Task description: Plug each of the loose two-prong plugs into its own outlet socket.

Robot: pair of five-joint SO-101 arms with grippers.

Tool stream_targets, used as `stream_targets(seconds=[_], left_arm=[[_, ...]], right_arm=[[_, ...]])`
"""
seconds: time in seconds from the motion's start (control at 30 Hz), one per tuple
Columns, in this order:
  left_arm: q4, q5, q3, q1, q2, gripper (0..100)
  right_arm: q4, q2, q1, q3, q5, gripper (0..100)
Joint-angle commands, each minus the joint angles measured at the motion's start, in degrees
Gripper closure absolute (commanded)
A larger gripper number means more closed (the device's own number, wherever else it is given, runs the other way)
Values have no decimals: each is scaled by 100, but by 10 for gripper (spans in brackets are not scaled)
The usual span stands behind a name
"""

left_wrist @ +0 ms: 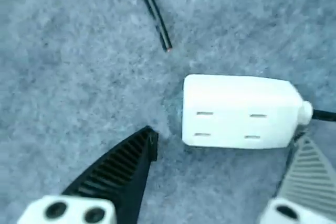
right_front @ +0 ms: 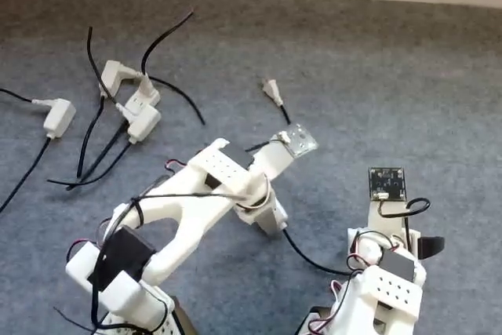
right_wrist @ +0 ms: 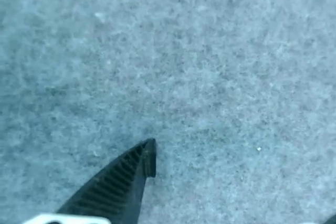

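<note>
Left gripper [left_wrist: 226, 141], jaws wide, straddles the white rectangular four-slot outlet block [left_wrist: 239, 111] at the centre of the high view. Small white loose two-prong plug [right_front: 271, 89] lies upper centre on grey carpet [right_front: 392, 76]. Right gripper [right_wrist: 239, 184], lower right, is spread wide and holds nothing.

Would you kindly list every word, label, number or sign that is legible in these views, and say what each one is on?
None can be read.
The white outlet block shows only four slots on its face, no print.
The small circuit board on an arm has markings too small to read.
The white plugs and sockets on the far side show no legible print.
</note>
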Motion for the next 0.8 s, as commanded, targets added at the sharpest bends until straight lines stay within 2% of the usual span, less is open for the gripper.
stream_targets(seconds=[0.0, 0.1, 0.43, 0.6, 0.77], left_arm=[[0, -62, -22, -31, -57, 569], [-9, -62, -22, -13, -57, 603], [-299, -70, -92, 48, -66, 603], [-448, -97, -48, 338, -40, 616], [-448, -220, -110, 488, 391, 798]], right_arm=[[-57, -13, -101, -13, 70, 484], [-57, -13, -101, -13, 70, 484], [-57, -13, -110, -4, 70, 484], [-57, -13, -110, -4, 70, 484], [-57, -13, -110, -4, 70, 484]])
